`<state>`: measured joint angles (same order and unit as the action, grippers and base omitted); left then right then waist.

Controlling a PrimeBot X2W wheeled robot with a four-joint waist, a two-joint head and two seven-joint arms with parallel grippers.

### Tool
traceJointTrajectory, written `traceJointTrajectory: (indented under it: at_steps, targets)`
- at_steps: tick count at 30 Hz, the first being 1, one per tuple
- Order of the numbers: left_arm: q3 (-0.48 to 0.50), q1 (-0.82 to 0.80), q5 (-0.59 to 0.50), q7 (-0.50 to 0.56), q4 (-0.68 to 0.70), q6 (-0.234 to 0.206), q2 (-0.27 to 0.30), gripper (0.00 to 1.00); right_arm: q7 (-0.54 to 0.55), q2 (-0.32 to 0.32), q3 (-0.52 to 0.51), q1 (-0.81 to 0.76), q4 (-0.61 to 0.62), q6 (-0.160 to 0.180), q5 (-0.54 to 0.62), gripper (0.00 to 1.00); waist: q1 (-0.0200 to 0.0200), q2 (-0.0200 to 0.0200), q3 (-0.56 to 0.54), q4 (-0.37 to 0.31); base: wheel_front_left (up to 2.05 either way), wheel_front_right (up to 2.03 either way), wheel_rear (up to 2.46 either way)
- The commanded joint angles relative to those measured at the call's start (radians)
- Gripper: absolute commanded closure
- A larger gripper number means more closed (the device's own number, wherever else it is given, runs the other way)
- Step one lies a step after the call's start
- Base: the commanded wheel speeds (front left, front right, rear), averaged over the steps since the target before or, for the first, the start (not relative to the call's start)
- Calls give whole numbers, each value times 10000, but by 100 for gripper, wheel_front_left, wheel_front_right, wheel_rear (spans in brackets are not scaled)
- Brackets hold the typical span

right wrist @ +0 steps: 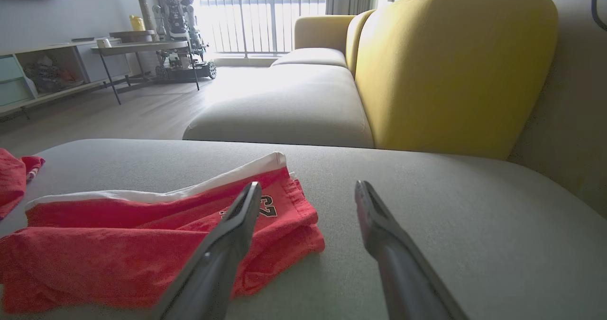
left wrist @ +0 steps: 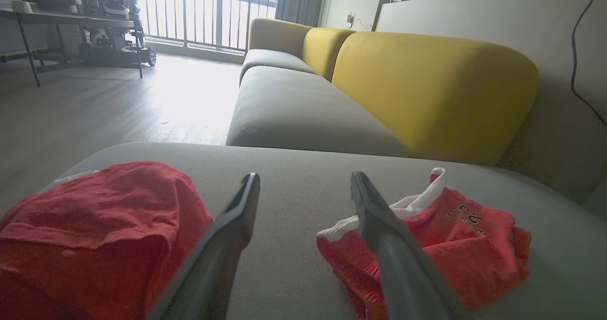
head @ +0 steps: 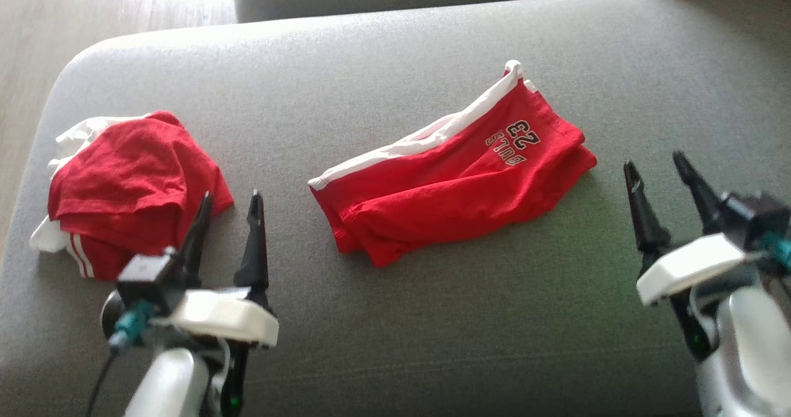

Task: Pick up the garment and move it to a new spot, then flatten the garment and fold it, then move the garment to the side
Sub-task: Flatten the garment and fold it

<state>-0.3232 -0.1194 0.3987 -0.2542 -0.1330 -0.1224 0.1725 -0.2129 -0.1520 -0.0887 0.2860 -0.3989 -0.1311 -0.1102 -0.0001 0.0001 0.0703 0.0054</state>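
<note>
On the grey cushion (head: 395, 343), near its middle, the folded red garment (head: 457, 182) is laid flat, its white band (head: 420, 140) turned toward the far edge. Well to its left, a crumpled red and white pile (head: 130, 188) is set by the cushion's rounded corner. The left gripper (head: 230, 196) is held just beside that pile, the right gripper (head: 654, 159) near the garment's right end; both pairs of jaws are spread wide, and nothing is gripped.

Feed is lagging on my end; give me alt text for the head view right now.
Folded red shorts with a white waistband lie midway along a grey cushion; a bunched red and white garment sits at its left end. The left gripper and right gripper hang open and empty at the lower corners.
</note>
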Motion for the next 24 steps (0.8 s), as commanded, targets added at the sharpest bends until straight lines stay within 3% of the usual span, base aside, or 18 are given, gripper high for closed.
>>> traceJointTrajectory:
  at_steps: [1,9,17,21,24]
  targets:
    - [644,18,-513,-75,377,100,-100,0,-85,252,-70,-233,713,4,355,0,1,-1,-58,-19,0,0,0]
    - [1215,743,-1305,-75,362,705,-793,0,121,783,-555,-1091,1494,4,760,0,1,-1,-141,34,0,0,0]
    - [1527,693,-1757,-76,242,1169,-1119,0,551,950,-722,-1253,1784,4,615,0,1,-1,-47,229,0,0,0]
    - [1569,632,-1842,-76,155,1310,-1181,0,1077,1000,-1018,-1102,1641,4,-317,0,1,-1,161,330,0,0,0]
    - [1528,518,-1925,-76,73,1338,-1204,0,1586,1011,-999,-857,1288,4,-1753,0,1,-1,408,462,0,0,0]
